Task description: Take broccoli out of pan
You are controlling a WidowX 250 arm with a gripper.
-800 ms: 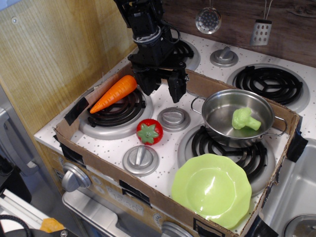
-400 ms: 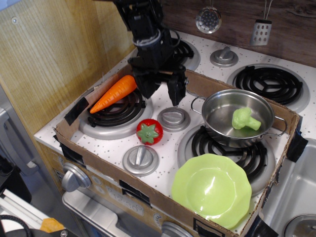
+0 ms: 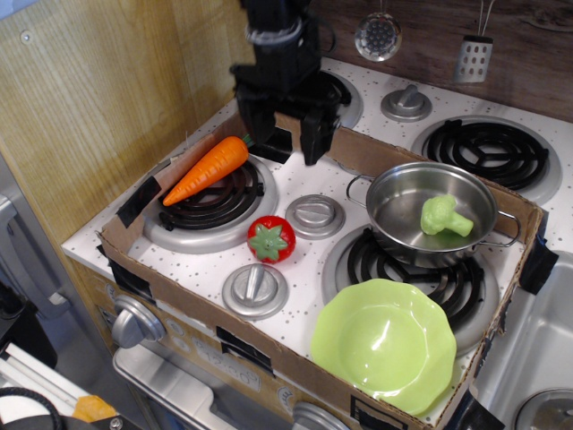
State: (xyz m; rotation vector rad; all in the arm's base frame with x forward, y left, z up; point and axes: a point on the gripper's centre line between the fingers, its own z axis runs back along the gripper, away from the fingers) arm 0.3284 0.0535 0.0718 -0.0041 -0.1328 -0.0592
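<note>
Broccoli [image 3: 444, 216], light-green and lumpy, lies in pan [image 3: 433, 211].

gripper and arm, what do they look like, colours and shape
The gripper is all black, with two thick blocky fingers hanging from a wider black body. A pale grey ring circles the wrist above it. The arm further up is black too, and a thin black cable loops out beside it.

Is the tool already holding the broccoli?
No, the broccoli lies inside the pan, while the open tool hangs empty off to its left.
</note>
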